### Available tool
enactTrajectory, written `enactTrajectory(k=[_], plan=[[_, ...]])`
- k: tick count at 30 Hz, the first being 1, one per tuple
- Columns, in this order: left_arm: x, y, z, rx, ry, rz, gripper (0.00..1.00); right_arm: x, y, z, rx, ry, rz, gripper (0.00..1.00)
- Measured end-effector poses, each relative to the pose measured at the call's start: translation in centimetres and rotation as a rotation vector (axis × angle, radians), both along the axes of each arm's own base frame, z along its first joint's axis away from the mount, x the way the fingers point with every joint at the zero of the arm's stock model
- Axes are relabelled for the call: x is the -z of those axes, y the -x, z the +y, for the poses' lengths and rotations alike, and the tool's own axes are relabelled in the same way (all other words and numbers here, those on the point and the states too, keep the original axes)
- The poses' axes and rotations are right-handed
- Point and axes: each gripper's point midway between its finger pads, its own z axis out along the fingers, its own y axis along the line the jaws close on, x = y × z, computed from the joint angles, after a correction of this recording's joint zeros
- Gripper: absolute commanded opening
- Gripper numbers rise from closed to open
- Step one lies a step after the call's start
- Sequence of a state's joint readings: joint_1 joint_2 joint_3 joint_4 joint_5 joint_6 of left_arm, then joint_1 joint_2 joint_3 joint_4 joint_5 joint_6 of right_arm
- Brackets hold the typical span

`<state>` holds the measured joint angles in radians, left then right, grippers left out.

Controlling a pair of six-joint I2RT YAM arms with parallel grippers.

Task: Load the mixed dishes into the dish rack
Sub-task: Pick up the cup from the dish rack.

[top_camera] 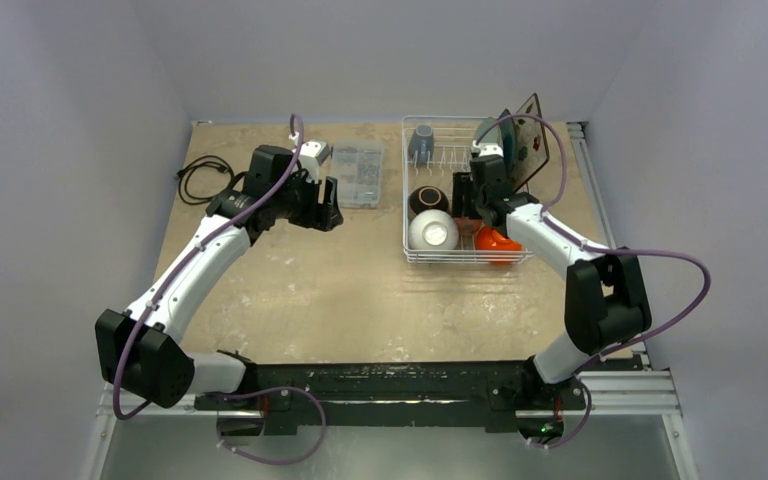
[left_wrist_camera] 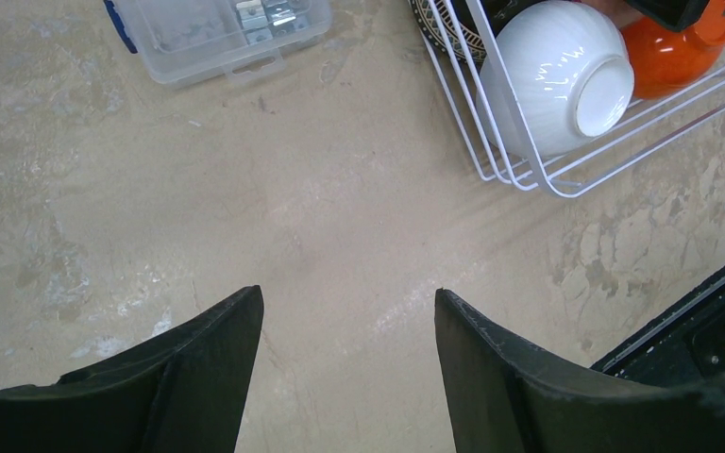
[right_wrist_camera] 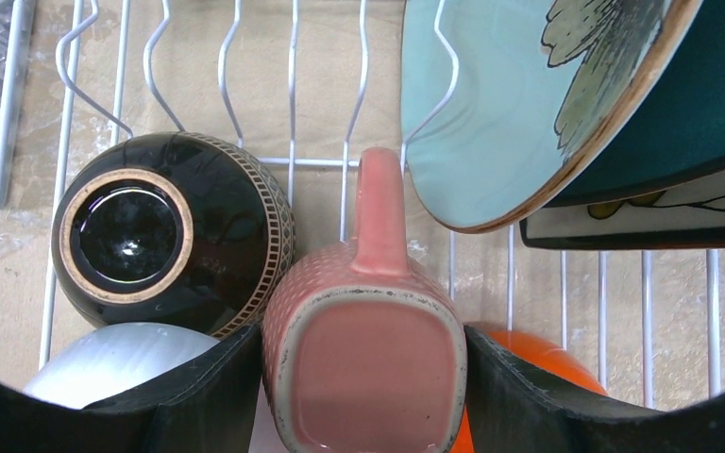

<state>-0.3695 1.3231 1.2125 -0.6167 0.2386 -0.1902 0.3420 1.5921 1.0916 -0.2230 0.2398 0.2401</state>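
Pale lilac-grey walls (top_camera: pixel 360 50), worn beige tabletop (top_camera: pixel 360 300), metal rail (top_camera: pixel 650 390) at near edge, even light

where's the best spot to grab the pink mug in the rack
Take the mug by its body, from above, one finger on each side flanking the handle. It sits upside down, base up, handle pointing toward the green plate, so those two sides are flat and reachable. The right fingers sit against them.

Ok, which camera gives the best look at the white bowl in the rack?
The left wrist view: the white bowl appears large and sharp, foot ring visible, inside the dish rack wires. Top external shows it small from above. The right wrist shows only a pale sliver at the bottom edge.
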Motion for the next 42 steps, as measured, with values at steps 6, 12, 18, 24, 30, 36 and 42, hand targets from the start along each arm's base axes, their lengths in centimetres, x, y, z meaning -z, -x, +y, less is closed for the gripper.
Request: enactTrajectory(k=[6, 12, 18, 24, 30, 36, 42], plan=[[0.0, 0.0, 0.0, 0.001, 0.000, 0.001, 0.66, 0.4, 0.2, 0.1, -0.016, 0.005, 0.017, 0.00], [0.3, 0.0, -0.1, 0.001, -0.003, 0.007, 0.66, 1.0, 0.6, 0.1, -0.013, -0.004, 0.043, 0.00], [0.4, 0.1, -0.3, 0.008, -0.001, 0.012, 0.66, 0.6, 1.2, -0.1, -0.003, -0.013, 0.048, 0.00], [0.4, 0.1, -0.3, 0.011, 0.000, 0.015, 0.66, -1.5, 1.9, 0.1, -0.012, -0.039, 0.001, 0.00], [0.4, 0.1, -0.3, 0.012, 0.001, 0.015, 0.65, -2.2, 2.2, 0.2, 0.013, -0.057, -0.012, 0.00], [0.5, 0.2, -0.4, 0.017, 0.004, 0.021, 0.65, -2.8, 2.9, -1.0, 0.080, -0.029, -0.014, 0.00], [0.8, 0.2, -0.6, 0.023, 0.005, 0.032, 0.65, -4.8, 3.8, -2.5, 0.120, 0.011, -0.041, 0.00]])
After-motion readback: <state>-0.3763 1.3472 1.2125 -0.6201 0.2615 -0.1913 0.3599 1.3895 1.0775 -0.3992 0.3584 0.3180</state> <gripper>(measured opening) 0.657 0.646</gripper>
